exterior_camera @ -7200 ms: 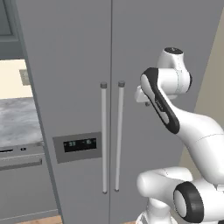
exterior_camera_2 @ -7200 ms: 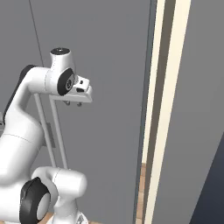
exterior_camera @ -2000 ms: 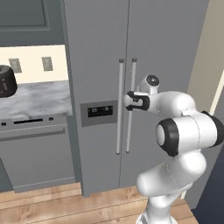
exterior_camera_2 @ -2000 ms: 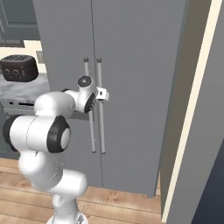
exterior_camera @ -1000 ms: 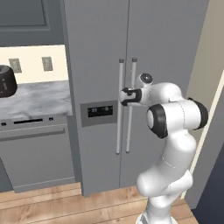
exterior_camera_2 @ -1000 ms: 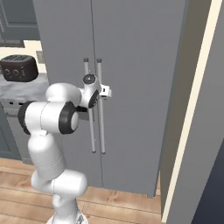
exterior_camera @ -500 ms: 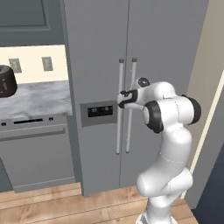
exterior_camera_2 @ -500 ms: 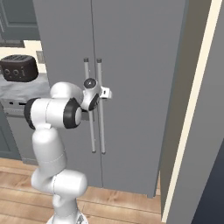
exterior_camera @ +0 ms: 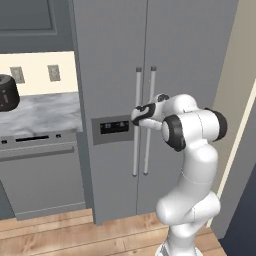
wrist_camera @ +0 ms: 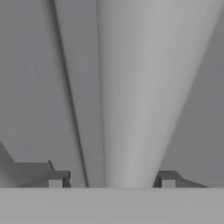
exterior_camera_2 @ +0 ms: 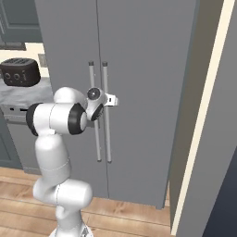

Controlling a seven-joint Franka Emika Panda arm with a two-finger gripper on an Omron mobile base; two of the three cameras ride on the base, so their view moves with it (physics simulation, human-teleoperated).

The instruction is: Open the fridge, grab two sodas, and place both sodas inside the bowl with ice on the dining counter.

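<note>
Fingers (wrist_camera: 168,179) of your gripper (exterior_camera: 136,114) straddle a bar handle (wrist_camera: 135,100) at the middle of the closed fridge (exterior_camera: 175,60), neither pad visibly touching it, so clamp squarely before pulling outward.

Arm (exterior_camera: 192,165): glossy white moulded shells, rounded and bulbous at each segment, no visible cables or screws. Joints: dark grey to black bands and round caps, one large dark disc at the elbow (exterior_camera_2: 74,119). Gripper (exterior_camera: 136,114): white body with dark trim. Fingertips (wrist_camera: 56,178): small, dark grey, blocky, with flat pale pad faces.
</note>
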